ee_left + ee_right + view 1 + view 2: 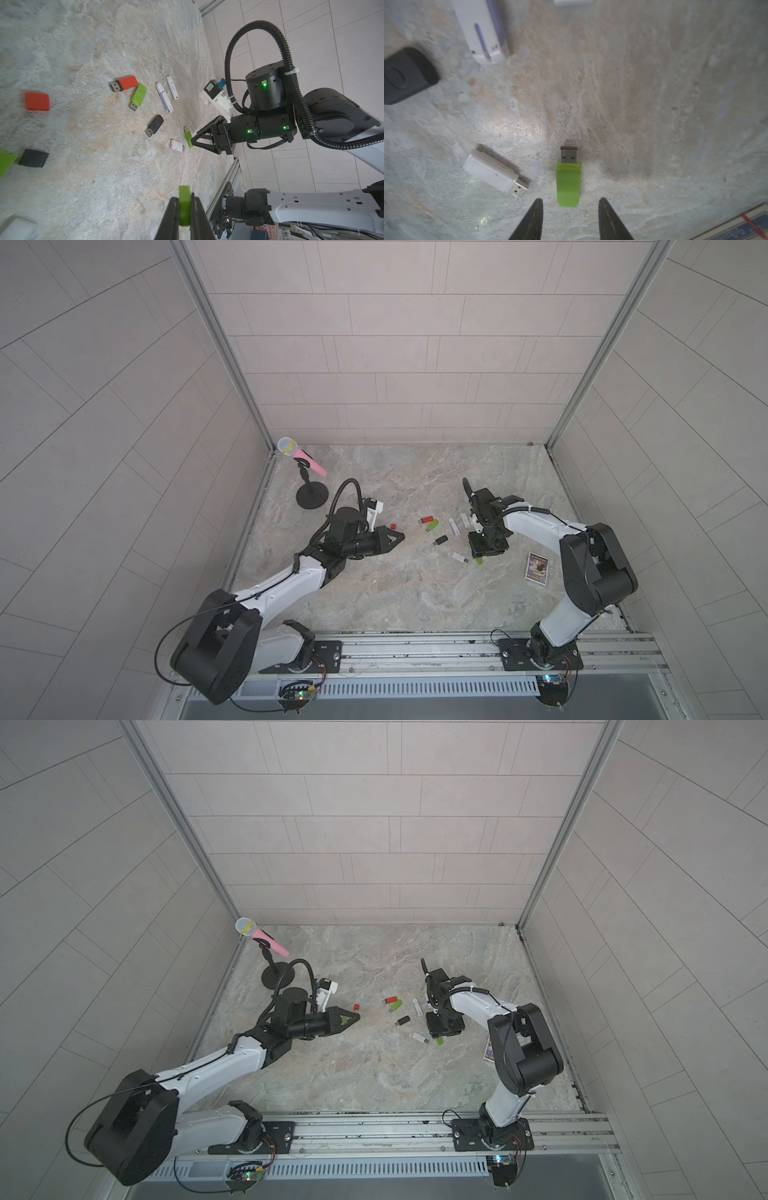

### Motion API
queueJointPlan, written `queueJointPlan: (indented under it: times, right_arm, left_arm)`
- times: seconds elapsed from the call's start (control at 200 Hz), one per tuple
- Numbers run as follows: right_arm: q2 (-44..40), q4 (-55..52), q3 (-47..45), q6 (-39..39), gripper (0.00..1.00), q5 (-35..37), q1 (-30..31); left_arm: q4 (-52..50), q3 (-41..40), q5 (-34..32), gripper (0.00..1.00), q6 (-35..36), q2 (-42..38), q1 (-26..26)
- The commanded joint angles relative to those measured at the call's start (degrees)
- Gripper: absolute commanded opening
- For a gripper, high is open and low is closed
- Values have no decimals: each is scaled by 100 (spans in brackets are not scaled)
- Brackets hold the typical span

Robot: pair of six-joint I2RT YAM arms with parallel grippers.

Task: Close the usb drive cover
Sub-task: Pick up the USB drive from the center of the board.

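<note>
green usb drive (568, 182) uncapped | left fingers (170, 218) pinch green cap (184, 205) | right fingers (534, 220) parted

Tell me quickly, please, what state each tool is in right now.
Left tool: shut on the green cap.
Right tool: open, tips either side of the green drive, not gripping it.

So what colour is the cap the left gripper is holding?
Lime green. The cap shows best in the left wrist view, clamped in the left gripper.
</note>
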Motion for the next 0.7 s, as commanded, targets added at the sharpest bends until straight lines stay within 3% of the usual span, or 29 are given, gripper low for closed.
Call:
queueJointPlan:
  times: [0.0, 0.235, 0.695]
  right_arm:
    - [137, -161, 124, 32, 44, 226, 81]
    - [389, -135, 136, 63, 40, 469, 83]
    - [691, 154, 86, -16, 34, 292, 80]
  left_arm:
    - [25, -22, 1, 7, 102, -104, 34]
    - [-8, -18, 31, 7, 125, -105, 53]
    - [-169, 52, 54, 7, 154, -181, 69]
